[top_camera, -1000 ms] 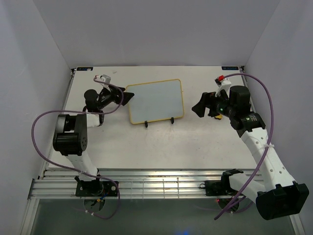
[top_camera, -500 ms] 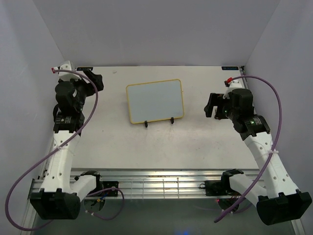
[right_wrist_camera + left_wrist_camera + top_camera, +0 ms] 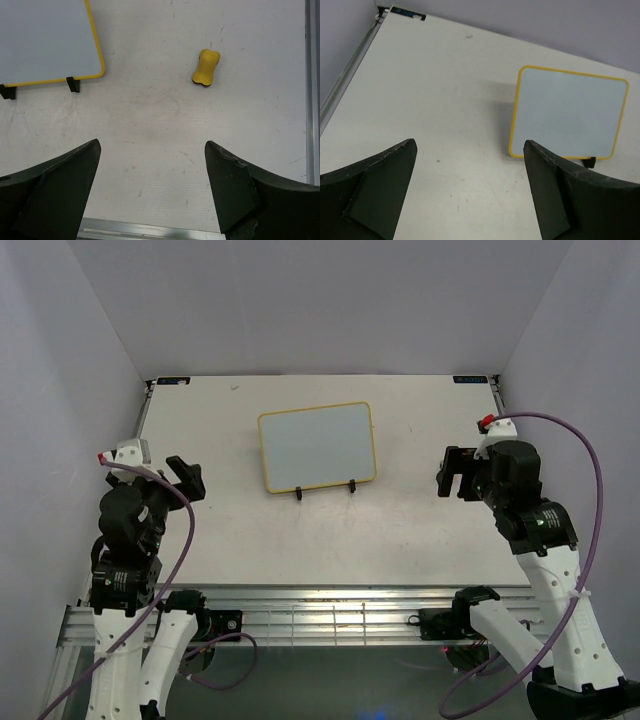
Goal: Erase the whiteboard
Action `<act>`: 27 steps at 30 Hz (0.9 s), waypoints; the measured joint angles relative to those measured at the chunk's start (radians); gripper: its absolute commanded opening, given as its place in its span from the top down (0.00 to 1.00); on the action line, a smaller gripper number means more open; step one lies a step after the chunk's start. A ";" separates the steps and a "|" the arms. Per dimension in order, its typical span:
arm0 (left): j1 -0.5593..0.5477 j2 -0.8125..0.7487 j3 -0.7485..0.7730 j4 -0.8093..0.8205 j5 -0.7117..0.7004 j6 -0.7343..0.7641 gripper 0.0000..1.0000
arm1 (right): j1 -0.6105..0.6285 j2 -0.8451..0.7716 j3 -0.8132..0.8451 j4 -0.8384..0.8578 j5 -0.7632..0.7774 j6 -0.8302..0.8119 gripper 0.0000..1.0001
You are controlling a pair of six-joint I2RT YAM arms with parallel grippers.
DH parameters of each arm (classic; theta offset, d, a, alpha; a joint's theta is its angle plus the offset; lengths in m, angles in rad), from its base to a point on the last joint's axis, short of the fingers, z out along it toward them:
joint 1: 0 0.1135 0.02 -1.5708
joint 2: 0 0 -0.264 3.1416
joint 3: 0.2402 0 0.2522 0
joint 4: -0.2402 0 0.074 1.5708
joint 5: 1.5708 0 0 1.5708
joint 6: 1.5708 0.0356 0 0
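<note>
- Pale walls (image 3: pixel 300 310) close in a white surface (image 3: pixel 250 530) on three sides in the top view. The whiteboard (image 3: pixel 317 447) sits mid-surface, nearer the far wall, its face plain. Two feet of a black stand (image 3: pixel 299 494) show at its near edge.
- Same view: the left end effector (image 3: pixel 187 478) hangs over the near-left part of the surface and the right end effector (image 3: pixel 455 473) over the right part. Both are well apart from the board and touch nothing. Bare surface lies all round the board, and a side wall stands close beside each arm.
- Left wrist view: the two fingers are spread wide with nothing between them. The board lies ahead and to the right, its yellow frame and rounded corners clear, with one stand foot showing at its lower right corner. Only this view shows the far-left corner of the surface close up, with a metal rail (image 3: pixel 350 65) along the left edge and a small label (image 3: pixel 407 12).
- Right wrist view: the fingers are likewise wide apart and empty. Only here does a yellow eraser (image 3: pixel 206 67) appear. It lies on the surface to the right of the board's near corner, apart from it, with open room before the right edge. Two stand feet show at the board's near edge, and the surface's front edge runs along the bottom.
</note>
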 measured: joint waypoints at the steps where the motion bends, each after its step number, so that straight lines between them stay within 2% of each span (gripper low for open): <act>1: -0.004 -0.012 -0.018 -0.020 -0.010 0.005 0.02 | 0.000 -0.006 -0.002 -0.006 0.003 -0.002 0.10; 7: -0.024 -0.023 -0.044 -0.083 -0.047 0.017 0.02 | 0.000 -0.064 -0.056 -0.017 0.009 -0.008 0.10; 27: -0.035 -0.030 -0.065 -0.057 -0.082 0.001 0.02 | 0.000 -0.103 -0.130 -0.006 0.028 -0.017 0.10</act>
